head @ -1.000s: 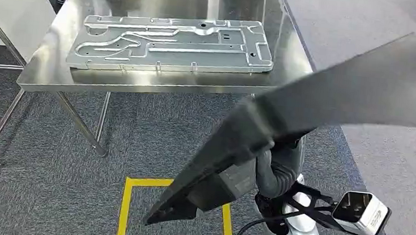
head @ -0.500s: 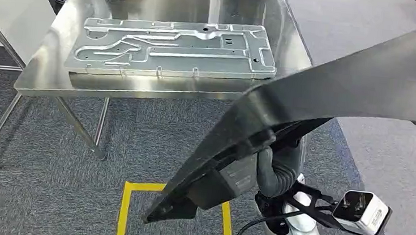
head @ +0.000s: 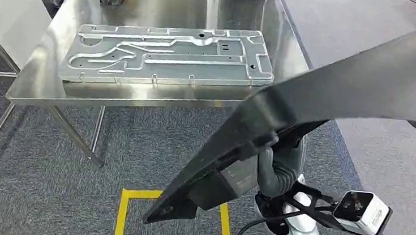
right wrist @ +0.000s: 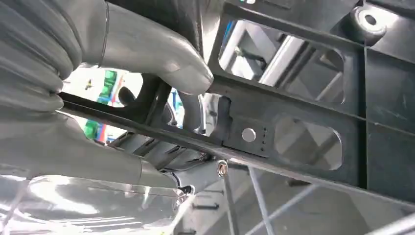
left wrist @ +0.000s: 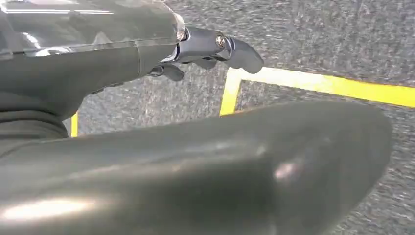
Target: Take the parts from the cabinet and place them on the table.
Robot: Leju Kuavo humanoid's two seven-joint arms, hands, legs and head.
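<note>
thumb of my right hand (right wrist: 112, 58) clamps the panel (head: 333, 94) by its ribbed frame, fingers hooked through an opening. my left hand (left wrist: 195, 49) hangs over carpet near the yellow tape (left wrist: 313, 83); grip state, cannot tell. panel held tilted, short of the table (head: 156, 96). plate (head: 166, 54) already lies there. placing remains.

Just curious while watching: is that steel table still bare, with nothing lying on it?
No: a stamped metal plate already lies flat on the steel table, covering much of its top.
</note>
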